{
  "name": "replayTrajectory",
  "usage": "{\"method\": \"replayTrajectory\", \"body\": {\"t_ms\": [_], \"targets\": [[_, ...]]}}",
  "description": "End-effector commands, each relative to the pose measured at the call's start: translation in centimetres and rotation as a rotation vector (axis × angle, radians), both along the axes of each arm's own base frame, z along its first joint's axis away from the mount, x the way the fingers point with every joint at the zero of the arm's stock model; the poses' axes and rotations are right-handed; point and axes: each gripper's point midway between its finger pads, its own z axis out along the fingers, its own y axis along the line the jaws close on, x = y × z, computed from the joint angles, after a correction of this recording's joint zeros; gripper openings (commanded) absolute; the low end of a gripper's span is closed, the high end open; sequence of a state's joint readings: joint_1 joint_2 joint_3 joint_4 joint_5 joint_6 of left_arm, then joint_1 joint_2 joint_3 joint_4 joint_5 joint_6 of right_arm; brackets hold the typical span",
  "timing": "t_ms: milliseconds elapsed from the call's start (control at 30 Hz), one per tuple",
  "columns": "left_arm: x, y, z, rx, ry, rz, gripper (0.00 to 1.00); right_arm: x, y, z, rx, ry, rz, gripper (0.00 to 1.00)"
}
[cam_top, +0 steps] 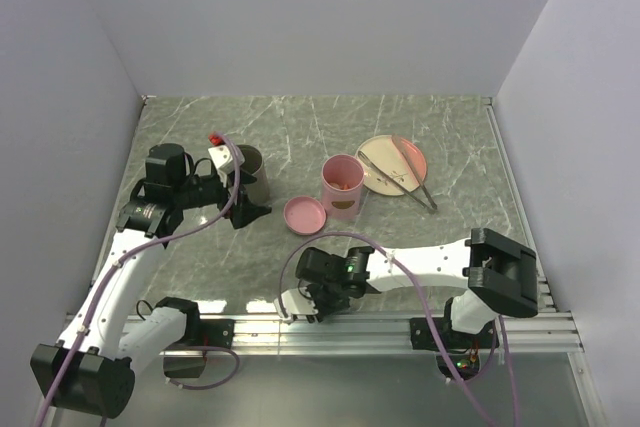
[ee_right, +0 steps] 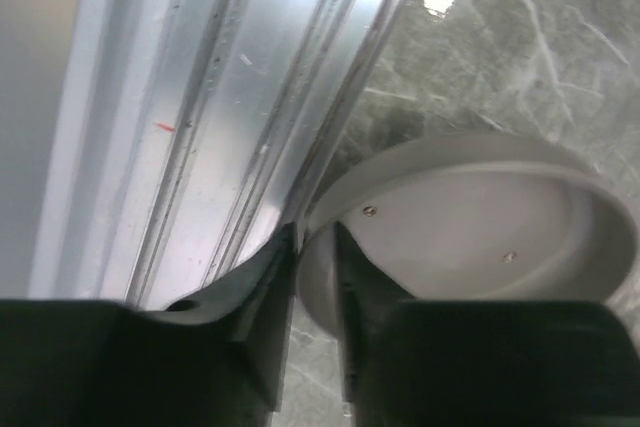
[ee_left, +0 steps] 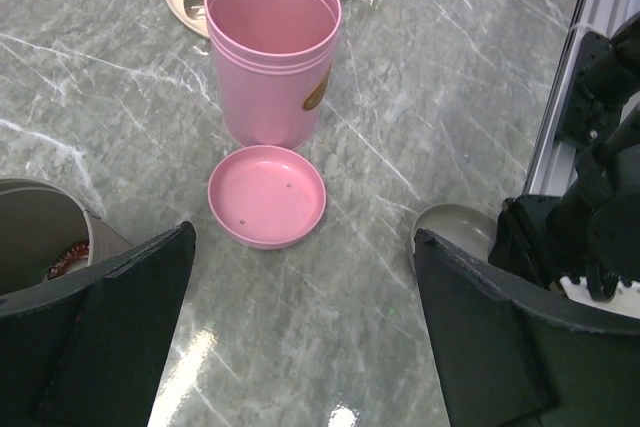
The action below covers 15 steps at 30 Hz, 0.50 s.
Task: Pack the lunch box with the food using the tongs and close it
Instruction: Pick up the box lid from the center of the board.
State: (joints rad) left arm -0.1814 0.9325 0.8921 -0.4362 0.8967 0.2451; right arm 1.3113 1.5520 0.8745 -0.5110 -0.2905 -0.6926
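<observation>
The pink lunch box [cam_top: 342, 187] stands open mid-table, and small reddish-brown food pieces [cam_top: 342, 184] show inside it. Its pink lid [cam_top: 305, 214] lies upside down just in front; the box [ee_left: 273, 52] and lid [ee_left: 267, 195] also show in the left wrist view. The grey tongs [cam_top: 411, 175] rest across a cream plate [cam_top: 375, 152] to the right. My left gripper [ee_left: 300, 347] hangs open over bare table, short of the pink lid. Low at the table's front edge, my right gripper [ee_right: 317, 267] is shut on the rim of a grey lid [ee_right: 470, 227].
A grey canister [ee_left: 35, 232] stands just behind my left gripper, with something reddish [ee_left: 68, 257] inside. The aluminium base rail [ee_right: 200, 117] runs right beside the grey lid. The right arm [ee_left: 590, 207] fills the right side of the left wrist view.
</observation>
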Motion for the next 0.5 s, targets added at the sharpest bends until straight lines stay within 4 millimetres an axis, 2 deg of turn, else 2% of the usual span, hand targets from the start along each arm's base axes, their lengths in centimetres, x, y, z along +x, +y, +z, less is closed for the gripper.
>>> {"method": "replayTrajectory", "body": {"t_ms": [0, 67, 133, 200, 267, 300, 367, 400, 433, 467], "targets": [[0.4, -0.1, 1.4, -0.048, -0.026, 0.021, 0.97, 1.0, 1.6, 0.4, 0.042, -0.048, -0.030, 0.26], [0.8, 0.0, 1.3, -0.067, 0.004, 0.050, 0.97, 1.1, 1.8, 0.3, 0.038, -0.048, -0.048, 0.18], [1.2, 0.1, 1.7, -0.087, 0.022, 0.074, 0.97, 1.2, 2.0, 0.8, 0.045, -0.048, -0.066, 0.03], [1.3, 0.2, 2.4, -0.104, 0.021, 0.084, 0.97, 1.4, 2.1, 1.6, 0.055, -0.047, -0.082, 0.00], [1.0, 0.1, 3.6, -0.133, 0.022, 0.088, 0.97, 2.0, 2.9, 3.8, 0.108, -0.046, -0.103, 0.00], [1.0, 0.1, 4.2, -0.143, 0.003, 0.082, 0.97, 2.9, 3.5, 5.7, 0.135, -0.032, -0.143, 0.00], [0.2, 0.0, 5.8, -0.190, 0.003, 0.079, 0.97, 3.2, 4.3, 8.4, 0.179, 0.034, -0.170, 0.00], [-0.1, -0.1, 6.4, -0.201, -0.010, 0.071, 0.97, 3.8, 5.1, 10.9, 0.219, 0.057, -0.196, 0.00], [-0.5, -0.2, 7.5, -0.230, -0.026, 0.067, 0.97, 5.3, 5.2, 12.5, 0.258, 0.080, -0.241, 0.00], [-0.7, -0.2, 8.2, -0.247, -0.031, 0.067, 0.97, 5.0, 5.3, 13.7, 0.278, 0.145, -0.248, 0.00]]}}
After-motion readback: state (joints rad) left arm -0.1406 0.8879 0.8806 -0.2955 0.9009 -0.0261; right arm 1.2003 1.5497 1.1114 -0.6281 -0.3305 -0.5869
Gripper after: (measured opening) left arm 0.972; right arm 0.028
